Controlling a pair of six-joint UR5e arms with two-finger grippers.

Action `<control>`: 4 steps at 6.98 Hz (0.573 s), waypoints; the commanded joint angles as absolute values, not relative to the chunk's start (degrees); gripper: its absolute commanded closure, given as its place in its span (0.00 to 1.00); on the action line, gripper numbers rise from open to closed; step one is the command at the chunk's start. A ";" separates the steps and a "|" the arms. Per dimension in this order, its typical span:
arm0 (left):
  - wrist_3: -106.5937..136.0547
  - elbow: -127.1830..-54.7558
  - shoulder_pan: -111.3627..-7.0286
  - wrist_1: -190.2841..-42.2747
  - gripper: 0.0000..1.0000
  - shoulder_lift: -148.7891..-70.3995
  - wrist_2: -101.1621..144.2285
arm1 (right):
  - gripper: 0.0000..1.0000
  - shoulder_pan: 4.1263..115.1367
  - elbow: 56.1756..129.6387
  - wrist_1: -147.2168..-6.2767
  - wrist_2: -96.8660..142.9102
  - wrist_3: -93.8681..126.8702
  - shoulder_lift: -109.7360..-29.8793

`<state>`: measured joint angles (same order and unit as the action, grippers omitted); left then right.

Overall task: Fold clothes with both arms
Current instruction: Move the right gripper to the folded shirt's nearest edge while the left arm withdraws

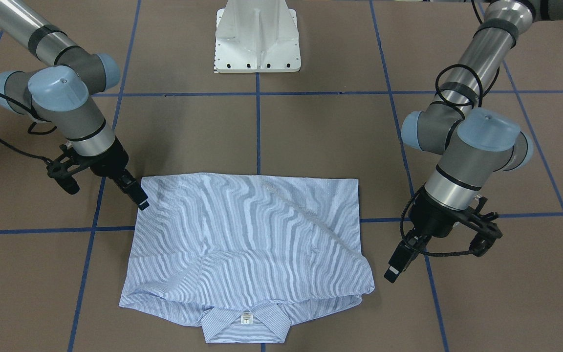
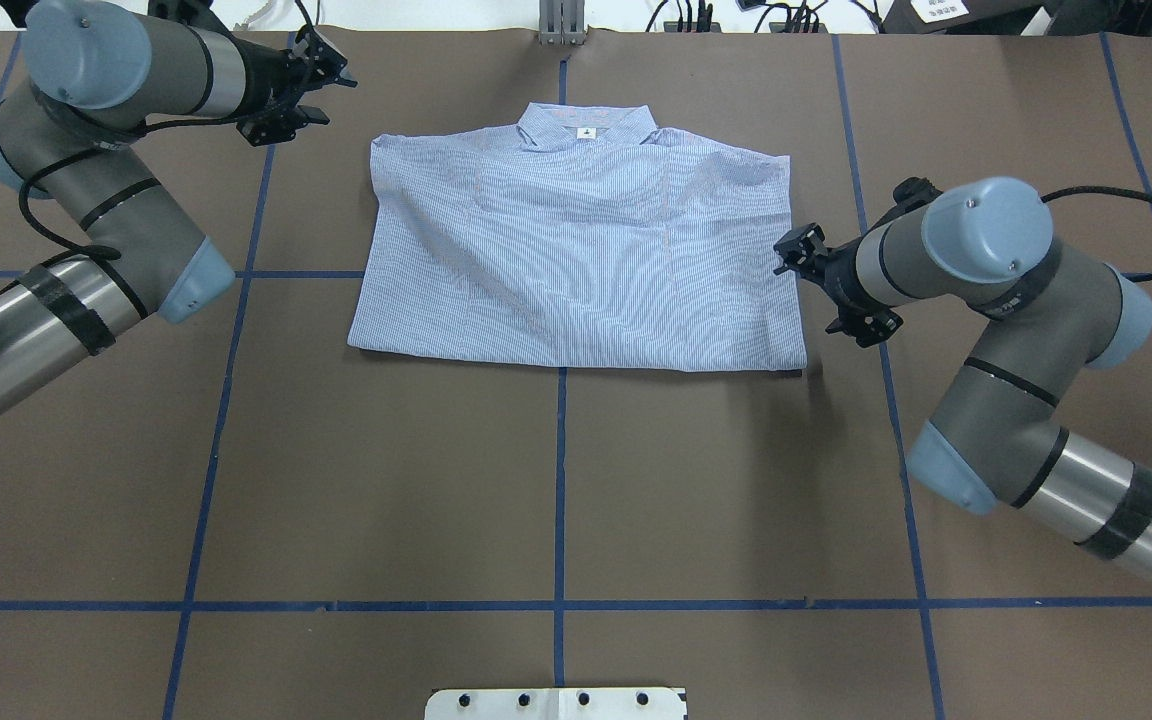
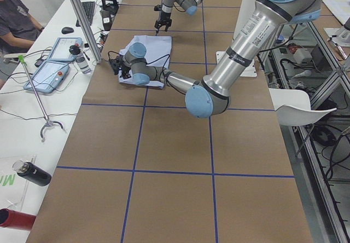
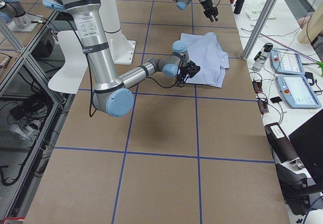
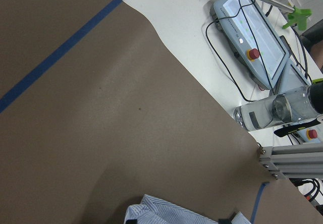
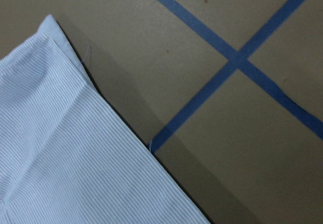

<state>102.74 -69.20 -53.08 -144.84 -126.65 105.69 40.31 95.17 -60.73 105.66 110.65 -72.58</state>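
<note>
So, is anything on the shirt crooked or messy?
A little. The shirt lies folded flat, but a slanted crease runs across it, and the corner beside the collar, nearest the left gripper, puffs out instead of lying square. Nothing looks torn.

Shirt (image 2: 576, 260) on table (image 2: 556, 480), between left arm (image 2: 96, 190), right arm (image 2: 1016, 300).

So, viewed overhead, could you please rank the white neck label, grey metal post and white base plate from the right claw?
1. White neck label, leftward, farther out.
2. Grey metal post, far edge.
3. White base plate, near edge.
</note>
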 commanded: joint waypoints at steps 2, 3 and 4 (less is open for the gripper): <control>102.66 -69.87 -53.09 -144.84 0.38 -125.95 105.47 | 0.06 35.78 96.50 -61.17 102.75 111.53 -73.74; 102.66 -69.87 -53.00 -144.84 0.38 -125.60 105.38 | 0.06 35.08 95.81 -61.26 102.66 111.53 -73.31; 102.66 -69.87 -53.00 -144.84 0.38 -125.51 105.38 | 0.07 34.37 95.02 -61.26 102.31 111.45 -73.39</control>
<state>102.67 -69.86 -53.02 -144.84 -125.71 105.42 35.24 95.86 -61.18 102.69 111.51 -73.49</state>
